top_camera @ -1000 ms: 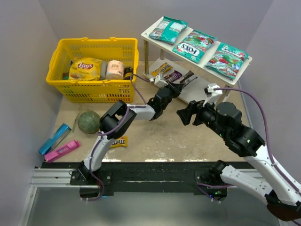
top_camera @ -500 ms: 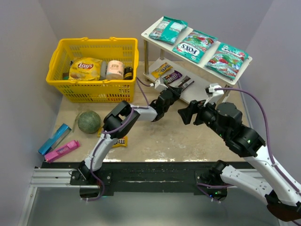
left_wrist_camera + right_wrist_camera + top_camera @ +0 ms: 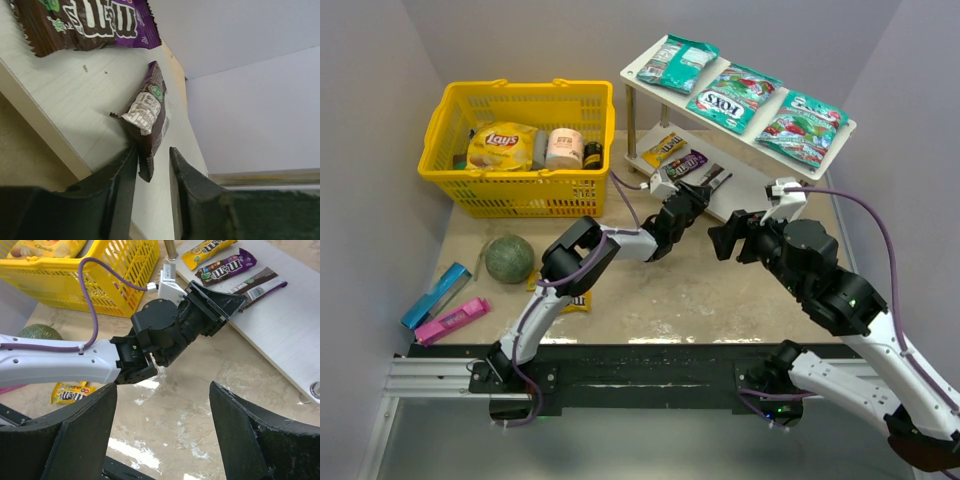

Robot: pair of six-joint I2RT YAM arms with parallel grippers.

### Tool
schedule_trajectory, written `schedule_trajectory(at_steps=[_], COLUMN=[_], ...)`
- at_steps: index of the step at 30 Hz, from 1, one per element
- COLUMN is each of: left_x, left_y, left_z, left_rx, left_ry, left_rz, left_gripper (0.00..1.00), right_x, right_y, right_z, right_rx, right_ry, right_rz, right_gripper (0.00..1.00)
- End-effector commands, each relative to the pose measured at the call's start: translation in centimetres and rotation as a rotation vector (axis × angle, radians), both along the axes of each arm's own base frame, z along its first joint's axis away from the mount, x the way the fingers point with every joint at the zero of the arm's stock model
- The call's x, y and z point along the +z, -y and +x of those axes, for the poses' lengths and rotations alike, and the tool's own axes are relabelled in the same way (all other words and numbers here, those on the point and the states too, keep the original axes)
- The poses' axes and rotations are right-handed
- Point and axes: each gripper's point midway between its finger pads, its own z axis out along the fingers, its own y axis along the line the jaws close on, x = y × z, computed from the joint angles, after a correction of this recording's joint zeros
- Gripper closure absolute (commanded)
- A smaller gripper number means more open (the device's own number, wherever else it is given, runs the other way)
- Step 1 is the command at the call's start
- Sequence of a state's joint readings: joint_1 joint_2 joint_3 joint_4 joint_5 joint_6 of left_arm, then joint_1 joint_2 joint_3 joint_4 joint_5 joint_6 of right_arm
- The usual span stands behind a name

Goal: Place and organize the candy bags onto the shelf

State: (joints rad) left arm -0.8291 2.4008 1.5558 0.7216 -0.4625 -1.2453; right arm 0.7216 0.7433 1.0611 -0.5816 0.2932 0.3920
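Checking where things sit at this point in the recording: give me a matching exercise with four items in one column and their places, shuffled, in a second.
Items
1. FOX'S bag
2. Lay's chip bag
3. brown packet
4. green ball

Places
A. in the yellow basket
B. on the lower shelf board, one end between the left fingers
C. on the table, beside the basket
D. on the top shelf board

Pairs: 1-D, 2-A, 3-B, 4-C
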Motion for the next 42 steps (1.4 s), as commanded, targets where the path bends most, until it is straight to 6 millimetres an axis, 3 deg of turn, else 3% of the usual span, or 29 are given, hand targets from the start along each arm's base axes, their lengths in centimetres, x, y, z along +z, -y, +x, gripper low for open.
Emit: schedule_trajectory(at_steps=[1, 5, 13, 14, 15, 16, 17, 18, 19, 20, 21, 22, 23, 24, 26, 27, 28, 29, 30, 31, 32, 33, 34, 35, 36, 37, 38, 39, 42], left_x=[2.2, 1.0, 1.1, 0.2, 1.3, 1.5, 0.1, 2.3, 3.0, 1.7, 4.6, 5.0, 4.1, 6.2, 4.8, 6.4, 6.2, 4.6, 6.3, 6.4, 5.0, 6.7, 6.7, 5.2, 6.6, 6.5, 4.9, 5.7, 5.2], left_y=[-1.2, -2.4, -4.4, -5.0, -5.5, -6.0, -7.3, -8.1, -9.3, -11.0, -11.8, -13.0, -14.2, -15.2, -17.6, -18.7, -19.5, -21.0, -21.8, -22.3, -23.5, -24.2, -24.7, -25.8, -26.5, -26.6, -27.6, -28.0, -29.1], left_z=[-0.1, -0.5, -1.6, -2.1, -2.4, -2.8, -3.8, -4.5, -5.0, -6.4, -7.4, -8.1, -9.2, -10.0, -11.8, -12.6, -13.5, -14.8, -15.6, -16.4, -17.6, -18.5, -19.2, -20.3, -21.1, -21.8, -22.9, -23.4, -25.2], left_rx=[0.081, 0.125, 0.151, 0.152, 0.157, 0.167, 0.174, 0.183, 0.217, 0.226, 0.234, 0.240, 0.227, 0.225, 0.203, 0.202, 0.181, 0.158, 0.146, 0.115, 0.095, 0.089, 0.068, 0.048, 0.045, 0.009, -0.015, -0.020, -0.068], left_ry=[0.003, -0.057, -0.139, -0.160, -0.156, -0.159, -0.186, -0.169, -0.164, -0.180, -0.144, -0.130, -0.140, -0.116, -0.138, -0.117, -0.118, -0.135, -0.099, -0.087, -0.102, -0.065, -0.059, -0.083, -0.049, -0.040, -0.078, -0.059, -0.075], left_rz=[0.006, 0.079, 0.181, 0.213, 0.208, 0.215, 0.255, 0.239, 0.253, 0.321, 0.301, 0.341, 0.394, 0.390, 0.516, 0.516, 0.551, 0.608, 0.587, 0.599, 0.631, 0.595, 0.601, 0.639, 0.608, 0.611, 0.654, 0.629, 0.640], left_gripper=[0.59, 0.47, 0.37, 0.36, 0.35, 0.31, 0.29, 0.27, 0.21, 0.19, 0.16, 0.09, 0.04, 0.00, 0.00, 0.00, 0.00, 0.01, 0.00, 0.01, 0.01, 0.00, 0.00, 0.00, 0.00, 0.01, 0.00, 0.01, 0.01], right_x=[2.1, 2.1, 3.3, 3.2, 3.3, 3.4, 3.6, 3.9, 3.6, 3.8, 4.2, 3.5, 3.3, 2.6, 1.3, 1.0, 0.0, -0.4, 0.0, -2.0, -2.7, -2.8, -5.4, -6.6, -6.9, -9.6, -10.4, -10.4, -14.1], right_y=[1.6, 1.6, 2.8, 2.9, 3.0, 3.1, 3.1, 2.9, 2.9, 2.9, 2.7, 2.0, 1.5, 0.7, -1.3, -2.4, -3.2, -4.5, -5.3, -6.2, -7.2, -8.0, -9.0, -9.7, -10.9, -11.7, -12.4, -13.5, -16.6], right_z=[0.0, -0.1, 0.0, 0.2, 0.2, 0.1, 0.0, -0.1, -0.1, -0.4, -0.3, -0.3, -0.2, 0.3, 0.5, 1.0, 1.0, 0.7, 1.1, 1.3, 1.1, 1.6, 1.8, 2.0, 1.9, 2.0, 1.9, 1.8, 1.2], right_rx=[-0.066, -0.066, -0.119, -0.126, -0.133, -0.134, -0.130, -0.118, -0.113, -0.109, -0.104, -0.071, -0.059, -0.044, 0.020, 0.044, 0.066, 0.123, 0.137, 0.150, 0.189, 0.203, 0.209, 0.212, 0.256, 0.259, 0.276, 0.299, 0.320], right_ry=[0.046, 0.037, 0.058, 0.054, 0.053, 0.051, 0.056, 0.067, 0.071, 0.083, 0.099, 0.087, 0.082, 0.060, 0.011, 0.003, -0.024, -0.041, -0.020, -0.066, -0.083, -0.075, -0.150, -0.184, -0.198, -0.266, -0.285, -0.275, -0.357], right_rz=[0.014, 0.017, 0.001, -0.007, -0.011, -0.009, -0.002, 0.012, 0.011, 0.027, 0.046, 0.047, 0.053, 0.047, 0.055, 0.070, 0.092, 0.119, 0.165, 0.177, 0.196, 0.225, 0.229, 0.241, 0.272, 0.268, 0.279, 0.304, 0.276], right_gripper=[0.22, 0.22, 0.21, 0.20, 0.20, 0.17, 0.08, 0.01, 0.01, 0.01, 0.01, 0.01, 0.01, 0.01, 0.01, 0.01, 0.01, 0.01, 0.01, 0.01, 0.01, 0.01, 0.01, 0.03, 0.04, 0.05, 0.06, 0.07, 0.08])
